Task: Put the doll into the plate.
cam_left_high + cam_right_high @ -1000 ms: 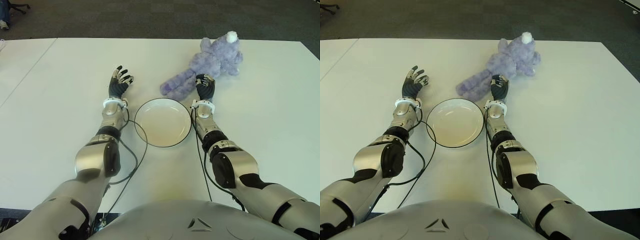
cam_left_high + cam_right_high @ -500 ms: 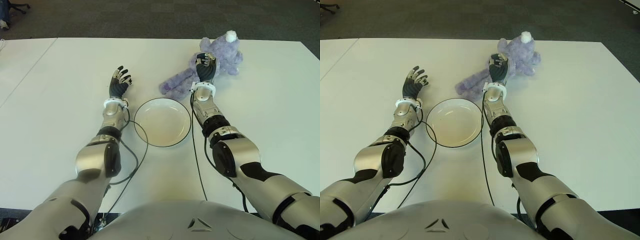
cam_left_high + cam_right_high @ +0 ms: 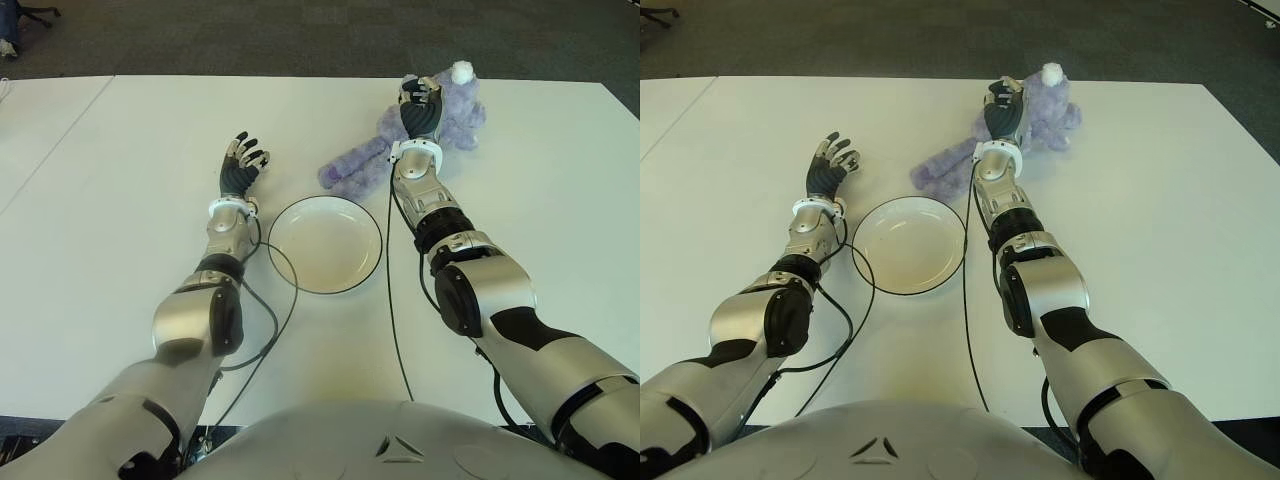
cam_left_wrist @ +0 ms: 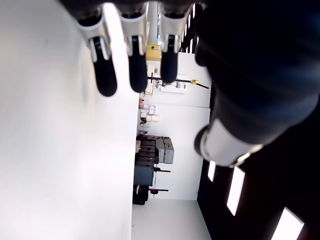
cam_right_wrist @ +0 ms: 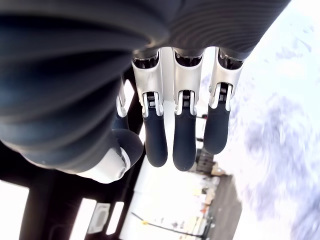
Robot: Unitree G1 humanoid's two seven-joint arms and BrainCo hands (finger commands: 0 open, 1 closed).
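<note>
A purple plush doll [image 3: 455, 112] with a white tail tuft lies on the white table [image 3: 120, 170], behind and to the right of the round white plate [image 3: 326, 244]. Its long legs [image 3: 350, 168] stretch toward the plate's far rim. My right hand [image 3: 421, 108] hovers over the doll's body with its fingers [image 5: 184, 135] extended and nothing held. The doll's fur [image 5: 280, 160] shows blurred beside those fingers in the right wrist view. My left hand [image 3: 241, 166] shows left of the plate, fingers [image 4: 136, 70] spread and empty.
Black cables [image 3: 268, 330] run from both wrists along the table, curving past the plate's near rim. The table's far edge [image 3: 300, 78] meets dark carpet. A table seam [image 3: 55, 150] crosses the left side.
My right hand has travelled forward, from beside the plate's right rim, along the doll's legs, to above its body. The doll, the plate and my left hand have stayed put.
</note>
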